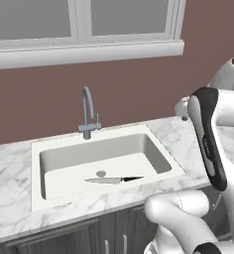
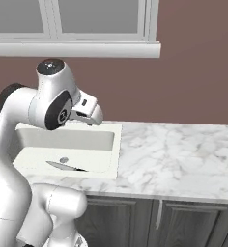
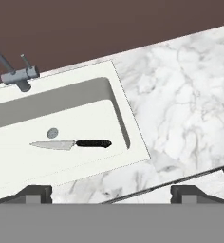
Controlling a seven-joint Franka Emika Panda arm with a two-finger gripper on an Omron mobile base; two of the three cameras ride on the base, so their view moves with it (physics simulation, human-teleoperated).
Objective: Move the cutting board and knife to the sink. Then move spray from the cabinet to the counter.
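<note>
The knife (image 1: 114, 180) (image 2: 65, 167) (image 3: 71, 144), silver blade and black handle, lies flat on the floor of the white sink (image 1: 37, 149) (image 2: 117, 144) (image 3: 133, 128), beside the drain. My gripper (image 3: 115, 193) hangs open and empty well above the sink's right side and the white marble counter (image 1: 10, 163) (image 2: 174, 154) (image 3: 180, 95). From the right base view the hand (image 2: 87, 110) is seen over the sink's far right corner. The cutting board, the spray and the cabinet are out of view.
A grey faucet (image 1: 88, 114) (image 3: 16, 73) stands behind the sink against the reddish-brown wall. A window sill (image 1: 89, 52) runs above it. Dark lower cabinets (image 2: 135, 217) sit under the counter. Bare marble stretches to the right of the sink.
</note>
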